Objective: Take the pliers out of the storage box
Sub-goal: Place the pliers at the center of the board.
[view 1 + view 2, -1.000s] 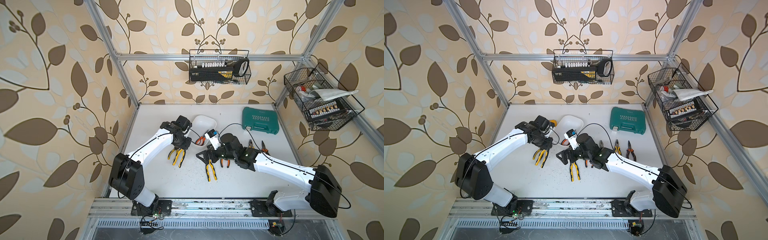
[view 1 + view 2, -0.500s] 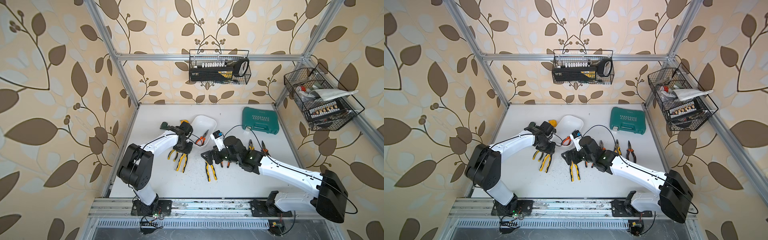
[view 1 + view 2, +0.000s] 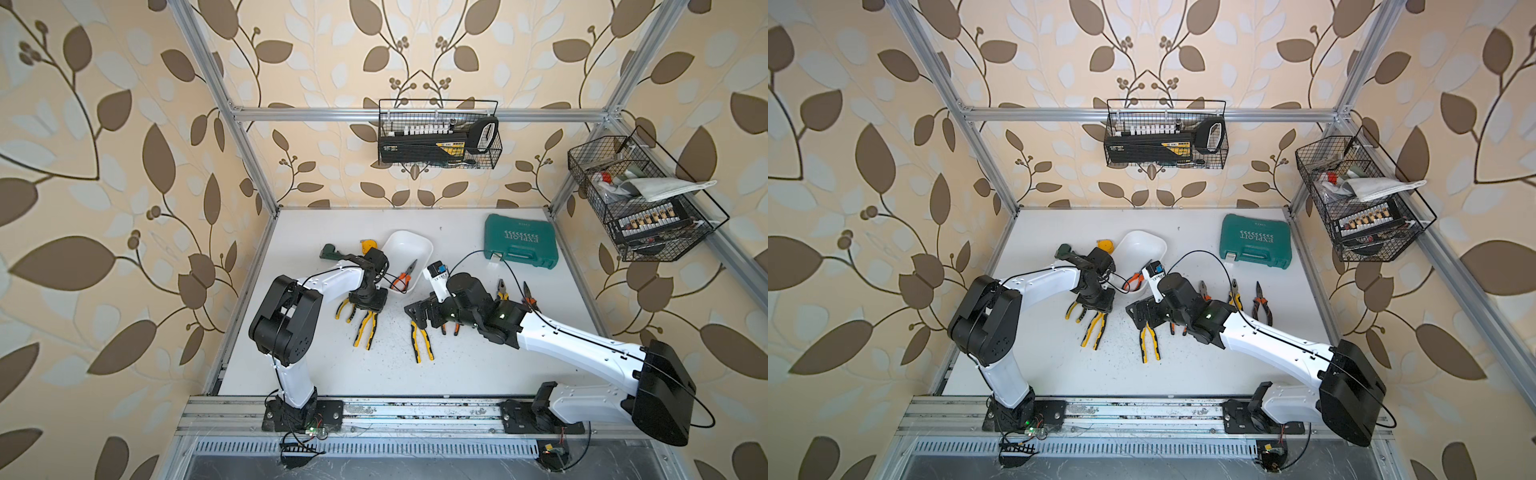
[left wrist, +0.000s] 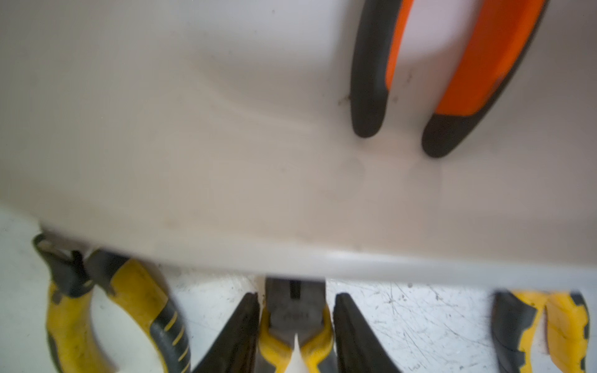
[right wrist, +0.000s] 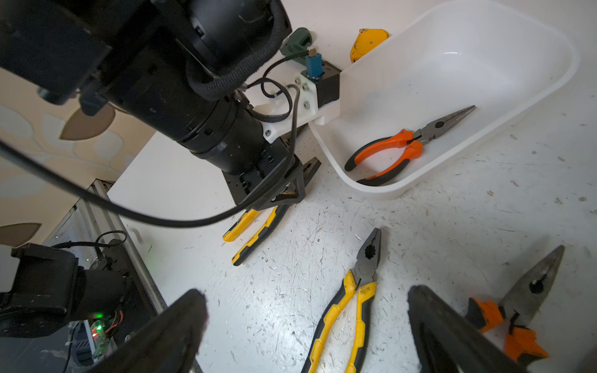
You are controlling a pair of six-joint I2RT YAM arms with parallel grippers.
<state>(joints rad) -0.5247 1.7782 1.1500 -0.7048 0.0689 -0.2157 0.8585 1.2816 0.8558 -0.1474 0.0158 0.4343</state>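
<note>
Smooth storage box (image 5: 452, 74), probably plastic (rounded corners).

Blurred storage box (image 4: 226, 161) wall hides the nose of the yellow pliers (image 4: 295, 323) at my left claw (image 4: 296, 295); orange pliers (image 4: 484, 64) inside run off-frame

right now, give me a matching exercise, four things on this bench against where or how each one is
Things:
1. orange needle-nose pliers
2. teal tool case
3. yellow tape measure
4. right gripper

Places or states:
a. open, holding nothing
b. on the table, far right corner, lid shut
c. inside the storage box
d. on the table, just outside the storage box

Pairs: 1-c, 2-b, 3-d, 4-a
</note>
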